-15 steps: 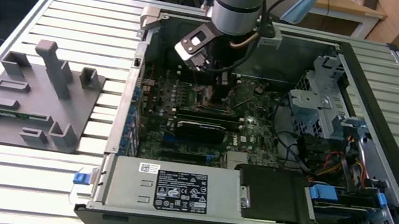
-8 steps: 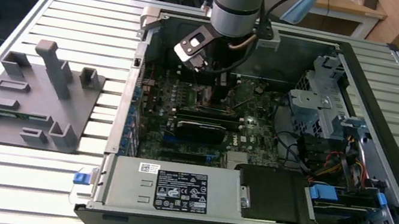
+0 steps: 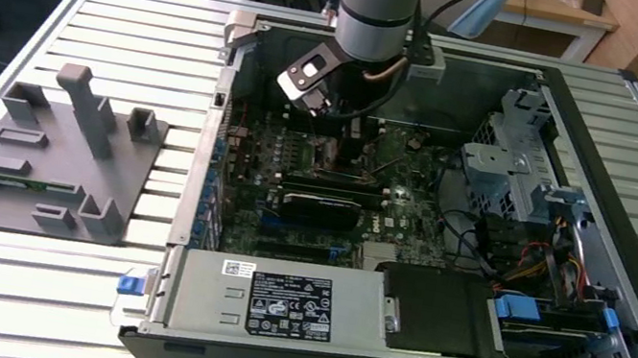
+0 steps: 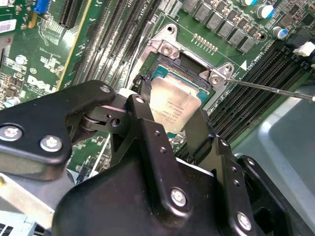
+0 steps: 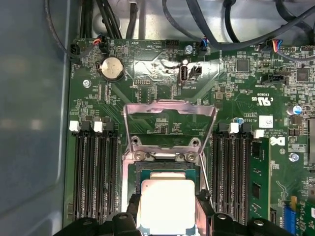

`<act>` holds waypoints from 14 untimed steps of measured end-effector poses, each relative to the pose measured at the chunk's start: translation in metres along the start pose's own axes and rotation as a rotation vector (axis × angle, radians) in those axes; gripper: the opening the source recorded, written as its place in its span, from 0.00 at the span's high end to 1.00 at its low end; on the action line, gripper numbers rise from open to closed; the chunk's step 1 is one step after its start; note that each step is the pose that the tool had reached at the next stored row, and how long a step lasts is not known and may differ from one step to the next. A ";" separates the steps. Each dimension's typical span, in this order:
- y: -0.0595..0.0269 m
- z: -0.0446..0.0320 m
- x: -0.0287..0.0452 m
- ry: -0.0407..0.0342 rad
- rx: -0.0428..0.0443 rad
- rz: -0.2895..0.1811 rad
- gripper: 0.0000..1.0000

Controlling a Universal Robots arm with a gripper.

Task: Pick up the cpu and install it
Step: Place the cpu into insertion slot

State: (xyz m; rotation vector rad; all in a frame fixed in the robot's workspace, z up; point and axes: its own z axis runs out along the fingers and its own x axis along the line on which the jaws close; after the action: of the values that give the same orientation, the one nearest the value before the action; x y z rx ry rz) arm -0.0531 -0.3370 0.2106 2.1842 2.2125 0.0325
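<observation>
Silver metal with a pale rim, the cpu (image 5: pixel 165 206) (image 4: pixel 175 104) sits directly over the black socket (image 5: pixel 165 168) (image 4: pixel 167 66) of the green motherboard (image 5: pixel 88 101) in both wrist views. Its edges run roughly parallel to the socket frame. The pictures do not show whether it is seated in the socket or held just above it.

The gripper (image 4: pixel 171 102) is narrowed to the width of the chip. Its two black fingers (image 4: pixel 145 96) stand on opposite sides of the cpu, each against an edge, so the claw has hold of the cpu over the socket.

The metal load plate (image 5: pixel 170 118) is hinged open at one edge of the socket and leaves the socket opening uncovered. A thin metal lever rod (image 4: pixel 275 89) runs outward from a corner of the socket frame. Banks of black memory slots (image 5: pixel 96 172) flank the socket on two opposite sides. A round coin cell (image 5: pixel 111 67) lies on the board beyond the load plate, away from the socket.

In the exterior view the arm (image 3: pixel 375 3) reaches down into the open computer case (image 3: pixel 628 192), above the socket area. The case lies on a slatted metal table (image 3: pixel 125 20). The grey fixture tray (image 3: pixel 49 163) lies outside the case, well apart from the socket, toward the exterior view's left.
</observation>
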 end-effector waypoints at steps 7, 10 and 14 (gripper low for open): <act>-0.0002 0.0058 0.0014 -0.0002 0.0000 0.008 0.47; -0.0004 0.0081 0.0019 -0.0004 0.0000 0.015 0.47; -0.0005 0.0102 0.0029 -0.0007 0.0001 0.023 0.47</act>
State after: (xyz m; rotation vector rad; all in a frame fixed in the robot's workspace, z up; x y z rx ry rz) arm -0.0532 -0.3342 0.2003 2.2096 2.1869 0.0322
